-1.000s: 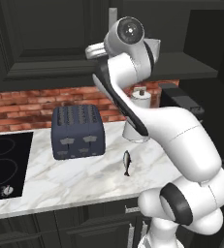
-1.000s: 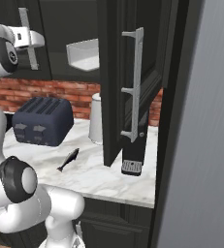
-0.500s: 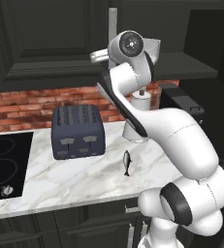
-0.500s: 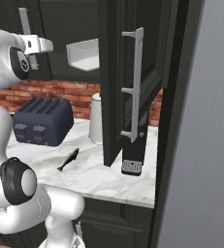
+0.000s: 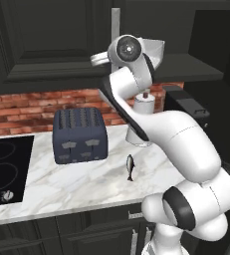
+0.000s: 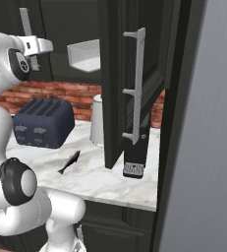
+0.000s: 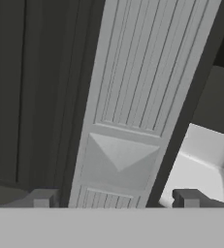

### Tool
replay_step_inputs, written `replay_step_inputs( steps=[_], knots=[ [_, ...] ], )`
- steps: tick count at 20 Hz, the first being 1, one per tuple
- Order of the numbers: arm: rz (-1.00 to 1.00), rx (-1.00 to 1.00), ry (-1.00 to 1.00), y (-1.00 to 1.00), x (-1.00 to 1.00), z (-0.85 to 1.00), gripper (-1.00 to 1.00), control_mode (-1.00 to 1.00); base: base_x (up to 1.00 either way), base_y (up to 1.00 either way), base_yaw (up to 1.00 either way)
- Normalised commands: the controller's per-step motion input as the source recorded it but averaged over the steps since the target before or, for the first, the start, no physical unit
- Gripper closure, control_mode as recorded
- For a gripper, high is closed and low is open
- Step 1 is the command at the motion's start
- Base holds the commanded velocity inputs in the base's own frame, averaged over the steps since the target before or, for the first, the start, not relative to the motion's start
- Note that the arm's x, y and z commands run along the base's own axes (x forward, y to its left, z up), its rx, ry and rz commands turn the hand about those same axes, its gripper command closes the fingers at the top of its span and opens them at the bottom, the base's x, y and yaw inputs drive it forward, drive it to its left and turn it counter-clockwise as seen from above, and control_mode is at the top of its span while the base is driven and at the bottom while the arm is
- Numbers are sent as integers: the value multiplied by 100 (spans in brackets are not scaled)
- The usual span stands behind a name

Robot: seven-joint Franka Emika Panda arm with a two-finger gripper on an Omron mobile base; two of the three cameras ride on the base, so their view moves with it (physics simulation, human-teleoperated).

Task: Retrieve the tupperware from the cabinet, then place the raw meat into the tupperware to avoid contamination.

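Observation:
The dark upper cabinet (image 6: 116, 74) has its right door swung open, with a silver bar handle (image 6: 137, 88) on it. On the inner shelf sits the white tupperware (image 6: 88, 54), also at the right edge of the hand view (image 7: 206, 164). My gripper (image 7: 114, 198) is open and raised in front of the cabinet, close to the silver handle (image 7: 123, 111) of the shut left door (image 5: 52, 45). Its fingertips (image 7: 40, 197) stand wide apart and hold nothing. The raw meat, a small dark fish (image 5: 130, 167), lies on the marble counter (image 5: 76, 184) right of the toaster; it also appears from the right base (image 6: 69, 162).
A dark blue toaster (image 5: 80, 134) stands at the back of the counter, a white paper-towel roll (image 6: 98, 120) right of it. A black appliance (image 6: 134, 162) sits under the open door. A black cooktop (image 5: 4, 169) lies at the left. A tall grey panel (image 6: 208, 147) closes the right.
My hand has come down a little and moved forward, closer to the cabinet front. The fish, toaster and tupperware have not moved.

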Motion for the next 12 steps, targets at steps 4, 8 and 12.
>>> replay_step_inputs(
  steps=[4,8,12],
  knots=[
    [-7,0,0,34,55,-13,100,-100,0,0,0],
    [-6,0,8,16,22,-18,100,-100,0,0,0],
    [-11,2,10,22,7,-18,100,-100,0,0,0]
  ],
)
